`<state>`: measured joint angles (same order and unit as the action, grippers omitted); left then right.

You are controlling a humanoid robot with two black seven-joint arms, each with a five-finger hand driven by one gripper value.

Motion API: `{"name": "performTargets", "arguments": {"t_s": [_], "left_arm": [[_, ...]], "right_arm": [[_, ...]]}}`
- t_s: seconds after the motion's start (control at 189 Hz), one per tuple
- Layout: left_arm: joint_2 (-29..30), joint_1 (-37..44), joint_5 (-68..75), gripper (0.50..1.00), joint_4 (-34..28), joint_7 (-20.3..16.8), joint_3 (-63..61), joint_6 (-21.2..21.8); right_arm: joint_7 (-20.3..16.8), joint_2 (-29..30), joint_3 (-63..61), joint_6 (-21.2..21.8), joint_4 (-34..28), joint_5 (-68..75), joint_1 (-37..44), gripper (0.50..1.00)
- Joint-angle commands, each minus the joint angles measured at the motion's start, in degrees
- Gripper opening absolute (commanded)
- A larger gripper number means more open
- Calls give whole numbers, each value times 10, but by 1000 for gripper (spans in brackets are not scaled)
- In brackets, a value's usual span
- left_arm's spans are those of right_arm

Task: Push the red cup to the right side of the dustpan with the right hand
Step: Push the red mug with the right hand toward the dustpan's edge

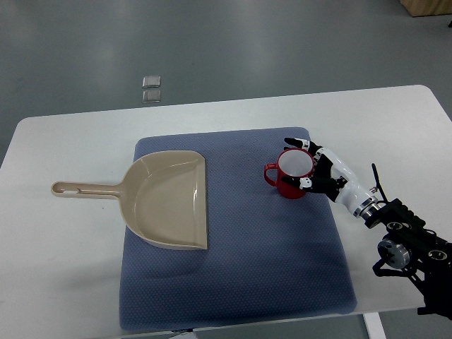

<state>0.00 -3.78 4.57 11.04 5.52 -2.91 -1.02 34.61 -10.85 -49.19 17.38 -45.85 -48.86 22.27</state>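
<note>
A red cup (292,174) stands upright on a blue mat (233,282), well right of the dustpan (169,201), its handle pointing left. The right hand (319,169) cups its right side, fingers curled around the rim without gripping. Pressing high could tip the cup.

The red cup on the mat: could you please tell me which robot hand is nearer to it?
The right robot hand: it sits against the red cup's right side, fingers curved around its rim and wall. The left robot hand is out of view.
</note>
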Motion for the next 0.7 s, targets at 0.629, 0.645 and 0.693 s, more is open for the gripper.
{"name": "performTargets", "arguments": {"t_s": [0.629,0.645,0.693], "left_arm": [[0,4,0,1000,-2,0,-1,0],[0,4,0,1000,-2,0,-1,0],[0,4,0,1000,-2,0,-1,0]], "right_arm": [[4,29,32,-51,30,-2,13,932],[4,30,32,-51,30,-2,13,932],[4,35,32,-52,30,-2,13,930]]}}
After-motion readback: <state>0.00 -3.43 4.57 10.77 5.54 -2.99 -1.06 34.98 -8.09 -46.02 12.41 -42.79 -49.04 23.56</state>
